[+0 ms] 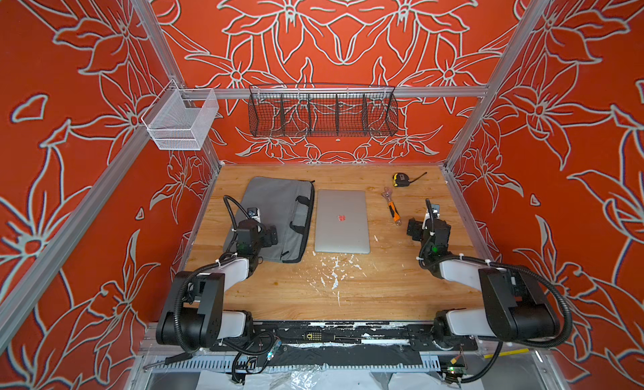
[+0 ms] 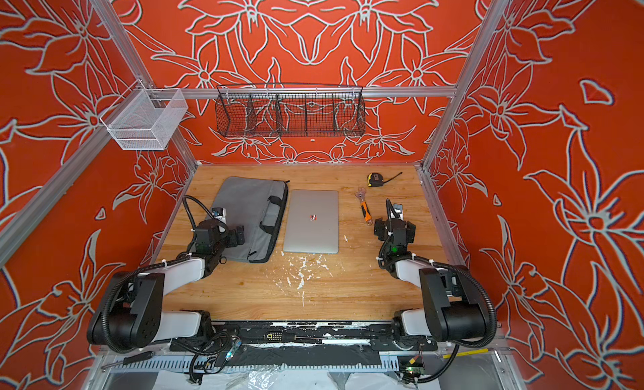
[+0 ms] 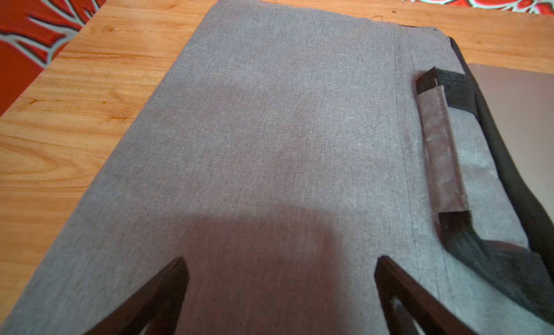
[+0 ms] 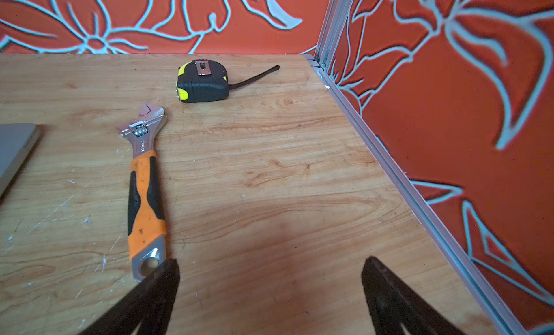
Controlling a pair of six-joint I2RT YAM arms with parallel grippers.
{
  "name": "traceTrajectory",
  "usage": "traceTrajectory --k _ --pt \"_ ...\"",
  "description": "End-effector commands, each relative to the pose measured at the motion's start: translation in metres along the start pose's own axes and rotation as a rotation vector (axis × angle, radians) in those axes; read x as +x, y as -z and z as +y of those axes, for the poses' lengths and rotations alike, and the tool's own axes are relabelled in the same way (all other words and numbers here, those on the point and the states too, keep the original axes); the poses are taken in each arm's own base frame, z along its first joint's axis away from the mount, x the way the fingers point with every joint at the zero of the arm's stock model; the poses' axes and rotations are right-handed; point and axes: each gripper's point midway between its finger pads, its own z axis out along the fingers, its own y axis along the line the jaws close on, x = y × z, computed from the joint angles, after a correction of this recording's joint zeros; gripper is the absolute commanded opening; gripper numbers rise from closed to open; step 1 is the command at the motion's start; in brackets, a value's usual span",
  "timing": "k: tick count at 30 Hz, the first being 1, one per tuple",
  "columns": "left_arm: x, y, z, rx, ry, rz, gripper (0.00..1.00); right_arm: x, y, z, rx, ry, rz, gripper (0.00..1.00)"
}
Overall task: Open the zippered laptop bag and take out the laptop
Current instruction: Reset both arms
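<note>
- So, nearest me, the left gripper point(image 3: 278, 264) hangs over the near part of the zippered laptop bag point(image 1: 275, 210), jaws spread wide and holding nothing.
- The right gripper point(image 4: 269, 264) is likewise released and empty above bare table point(image 1: 348, 294), with one fingertip close to the handle end of the wrench point(image 4: 145, 195).
- White flecks point(image 1: 334, 269) mark the wood between the arms.
- I see the bag lying flat on the left side of the table, a black strap handle point(image 3: 458, 88) on top along the edge facing the laptop.
- The laptop point(image 1: 341, 221) lies closed and flat on the table outside the bag, just beside its right edge; I cannot tell whether they touch.
- Farther right is the orange-handled wrench, and beyond it the tape measure point(image 1: 401, 179).
- On the back rail hangs a black wire basket point(image 1: 322, 114), and on the left side rail a white mesh basket point(image 1: 179, 118).
</note>
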Motion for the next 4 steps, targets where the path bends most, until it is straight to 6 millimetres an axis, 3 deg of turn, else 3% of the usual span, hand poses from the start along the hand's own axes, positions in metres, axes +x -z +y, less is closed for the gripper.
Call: traceTrajectory --k 1,4 --pt "-0.0107 -0.0009 -0.0005 0.009 -0.010 -0.032 0.97 -0.0025 -0.0022 0.0034 -0.018 0.019 0.002 0.97" --pt "-0.0117 -0.0001 -0.0008 0.010 -0.011 -0.037 0.97 -0.0020 -0.0020 0.0036 -0.018 0.019 0.003 0.97"
